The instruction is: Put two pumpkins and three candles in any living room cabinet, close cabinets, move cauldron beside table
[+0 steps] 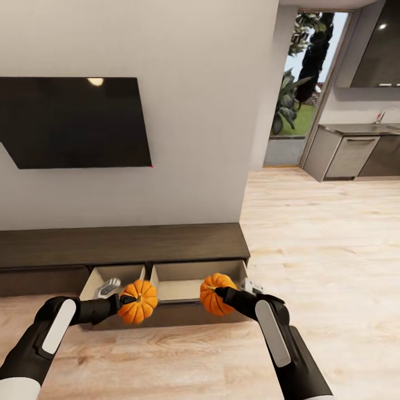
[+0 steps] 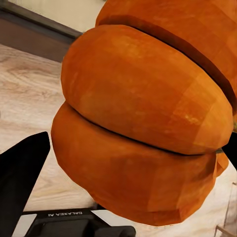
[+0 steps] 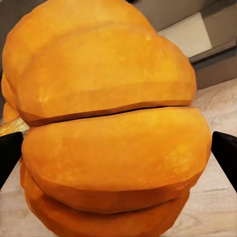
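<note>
Two orange pumpkins hang just in front of the low dark brown cabinet (image 1: 122, 244). My left gripper (image 1: 126, 303) is shut on the left pumpkin (image 1: 139, 303). The right pumpkin (image 1: 214, 294) is held by my right gripper (image 1: 223, 294), also shut. Both sit at the front edge of two pulled-open compartments with pale beige insides (image 1: 183, 278). The left pumpkin (image 2: 148, 123) bulges between black fingers (image 2: 22, 177) in the left wrist view. The right wrist view has the right pumpkin (image 3: 113, 128) with a fingertip (image 3: 226, 153) at each side.
A grey-white part of my left gripper shows over the left open compartment, and a small white part of my right gripper shows by the right one's corner. A black TV (image 1: 72, 119) hangs above. Wooden floor (image 1: 322, 250) stretches right toward grey kitchen units (image 1: 350, 155) and a glazed doorway (image 1: 303, 83).
</note>
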Robot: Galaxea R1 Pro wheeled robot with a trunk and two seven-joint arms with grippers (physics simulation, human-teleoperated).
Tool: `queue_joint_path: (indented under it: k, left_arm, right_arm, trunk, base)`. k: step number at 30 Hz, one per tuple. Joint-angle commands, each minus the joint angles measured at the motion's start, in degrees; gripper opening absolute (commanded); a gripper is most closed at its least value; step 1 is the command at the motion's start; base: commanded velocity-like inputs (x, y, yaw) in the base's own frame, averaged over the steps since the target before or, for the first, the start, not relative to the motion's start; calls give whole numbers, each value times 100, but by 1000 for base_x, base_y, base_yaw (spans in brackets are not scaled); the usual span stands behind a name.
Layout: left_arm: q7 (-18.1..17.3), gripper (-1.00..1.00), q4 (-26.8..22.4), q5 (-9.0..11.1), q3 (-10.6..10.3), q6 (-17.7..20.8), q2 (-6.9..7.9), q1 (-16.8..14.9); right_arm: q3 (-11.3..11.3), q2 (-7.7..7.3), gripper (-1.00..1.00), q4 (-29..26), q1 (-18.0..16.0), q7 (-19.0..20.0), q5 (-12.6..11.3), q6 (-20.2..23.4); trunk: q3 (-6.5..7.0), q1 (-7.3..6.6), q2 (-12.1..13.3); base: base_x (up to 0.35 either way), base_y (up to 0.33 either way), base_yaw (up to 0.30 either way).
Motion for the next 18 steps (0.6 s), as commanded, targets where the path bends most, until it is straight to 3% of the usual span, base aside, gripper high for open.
queue_joint_path:
  k: [1, 18]
  left_arm:
    - [4, -100, -1, 12, -1, 1, 2, 0]
    - [11, -100, 4, 4, -14, -2, -6, 0]
  right_arm:
    - [7, 1, -100, 1, 0, 0, -5, -20]
    - [13, 27, -100, 63, -4, -50, -6, -30]
  trunk:
    - [0, 0, 0]
    - [0, 0, 0]
  base:
    - [314, 0, 0]
    - [329, -68, 0]
